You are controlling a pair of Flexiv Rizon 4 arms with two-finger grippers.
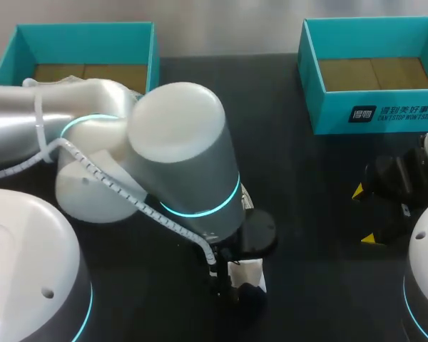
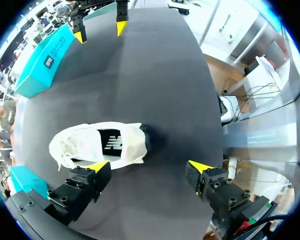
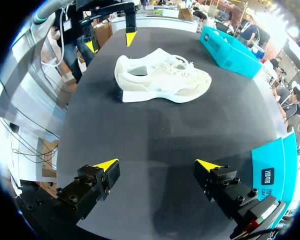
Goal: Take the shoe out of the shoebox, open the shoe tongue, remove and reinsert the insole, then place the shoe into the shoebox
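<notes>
Teal cardboard forms the left shoebox (image 1: pixel 85 43), which is set at the far left corner of the black table (image 1: pixel 307 285). It is open on top, and its brown floor can be seen. In front of it the left arm (image 1: pixel 178 149) is stretched in from the left to about the middle of the table, so most of what lies under its wrist is hidden in the head view.

The left claw (image 2: pixel 149 166) is held wide open over the table, and nothing is gripped by it. The shoe (image 2: pixel 97 145) is seen just ahead of it, nearer to one finger. It stands upright on its sole on the bare table, outside both boxes.

It is a cream-white trainer with white laces and a thick pale sole. A dark printed patch is seen on the insole inside the opening. The toe is turned toward the back of the table, where the boxes stand. In the head view only a small white part of it is shown below the arm.

The right shoebox (image 1: pixel 371 71) is set at the far right corner, likewise open with its brown floor exposed and black print on its front wall. In front of it, near the table's right edge, the right claw (image 3: pixel 157 165) is held wide open. Nothing is held in it, and it is well apart from the shoe.
</notes>
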